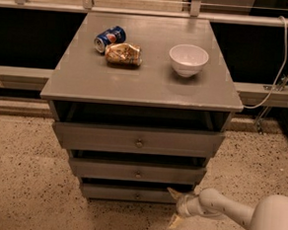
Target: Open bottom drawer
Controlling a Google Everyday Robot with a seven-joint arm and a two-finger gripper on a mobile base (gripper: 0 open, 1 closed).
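Low by the speckled floor (pixel 21 177), at the right end of the bottom drawer (pixel 109 192): the gripper (pixel 173 207), fingers spread, grasping nothing, upper fingertip just beside the drawer front's corner. Sits lowest of three grey fronts on the cabinet (pixel 136 82), small round knob (pixel 137 196) at centre, well left of the gripper; looks shut or barely out, hard to tell which. Likely trouble from here: closing on the drawer's corner rather than the knob, slipping off so small a knob, or pulling off-centre and skewing the drawer into a jam; also reaching a shade high and taking the middle drawer (pixel 105 169) instead. Could jolt the cabinet with a hard tug and set the blue soda can (pixel 110 37), lying on its side up top, rolling. Just beside the can, a crumpled brown packet (pixel 123 54); further right, apart, a white bowl (pixel 188 59), seemingly empty. Drawer contents hidden.
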